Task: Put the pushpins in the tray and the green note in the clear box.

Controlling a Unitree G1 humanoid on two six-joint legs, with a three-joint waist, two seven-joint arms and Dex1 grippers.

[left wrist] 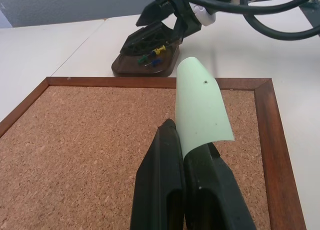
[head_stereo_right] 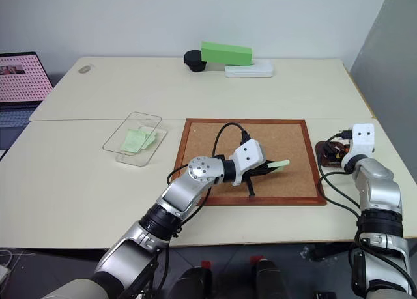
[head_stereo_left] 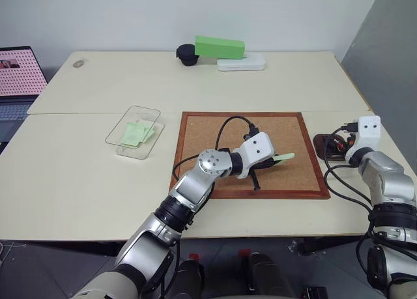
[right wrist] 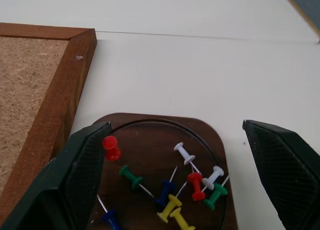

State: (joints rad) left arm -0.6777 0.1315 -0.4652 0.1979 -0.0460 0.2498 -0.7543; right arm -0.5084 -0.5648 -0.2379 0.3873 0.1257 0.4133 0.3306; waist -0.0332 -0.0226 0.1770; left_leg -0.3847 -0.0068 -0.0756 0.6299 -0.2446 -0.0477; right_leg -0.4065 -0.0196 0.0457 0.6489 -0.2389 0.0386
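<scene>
Well off to your left gripper's (head_stereo_left: 277, 161) left sits the clear box (head_stereo_left: 134, 131), with pale green papers (head_stereo_left: 138, 133) lying inside. Your left gripper is clenched on the green note (left wrist: 201, 107), which sticks out past the fingertips above the corkboard (head_stereo_left: 195, 133). Further right, your right gripper (right wrist: 175, 175) stands released, jaws spread wide on either side of the tray (right wrist: 150, 135), just past the corkboard's edge. The pushpins (right wrist: 172, 187) lie scattered in the tray between those fingers: red, green, blue, yellow and white.
</scene>
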